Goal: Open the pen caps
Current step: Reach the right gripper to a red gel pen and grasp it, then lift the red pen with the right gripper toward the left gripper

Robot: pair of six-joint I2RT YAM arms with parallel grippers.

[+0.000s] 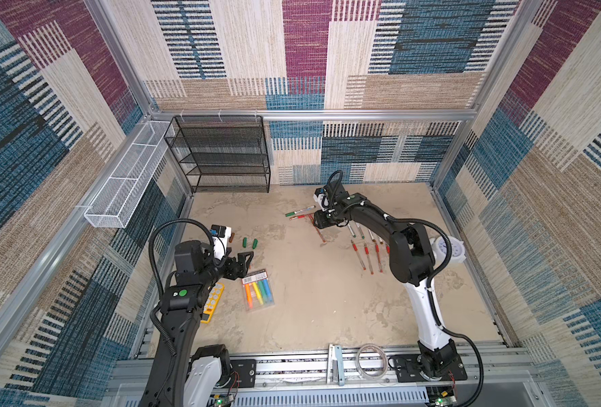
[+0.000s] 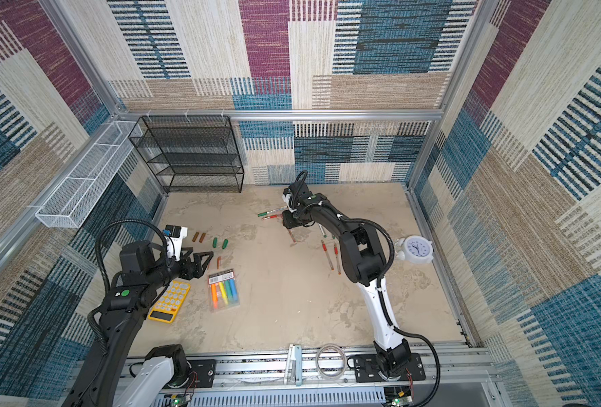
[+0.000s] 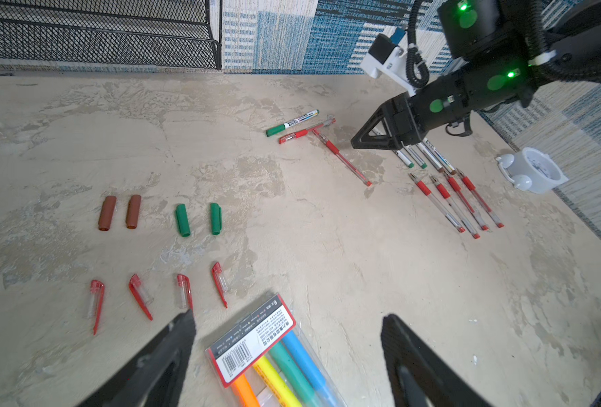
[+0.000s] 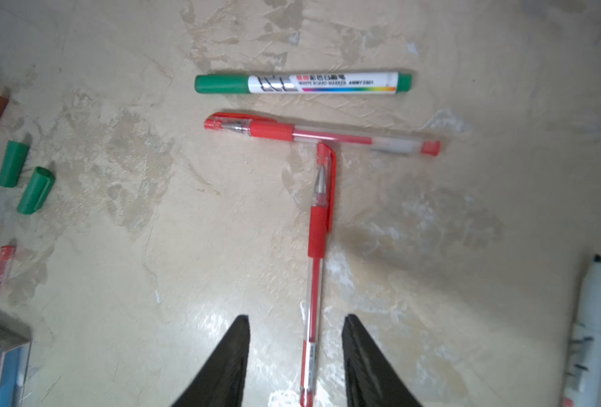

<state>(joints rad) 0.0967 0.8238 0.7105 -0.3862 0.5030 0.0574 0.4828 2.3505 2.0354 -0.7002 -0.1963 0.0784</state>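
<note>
Caps (image 3: 182, 220) lie sorted in rows at the left, I judge to keep them clear of the pens. My left gripper (image 3: 287, 319) hovers over the pack (image 3: 256, 338) of highlighters, jaws wide and empty. My right gripper (image 4: 296, 317) straddles a capped red pen (image 4: 314, 282) mid-worktop, jaws part open, not touching it. Bare pens (image 3: 443, 197) line the right.

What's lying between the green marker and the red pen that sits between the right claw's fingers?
Another capped red pen lies crosswise between the green marker and the straddled pen, seen clearest in the right wrist view.
</note>
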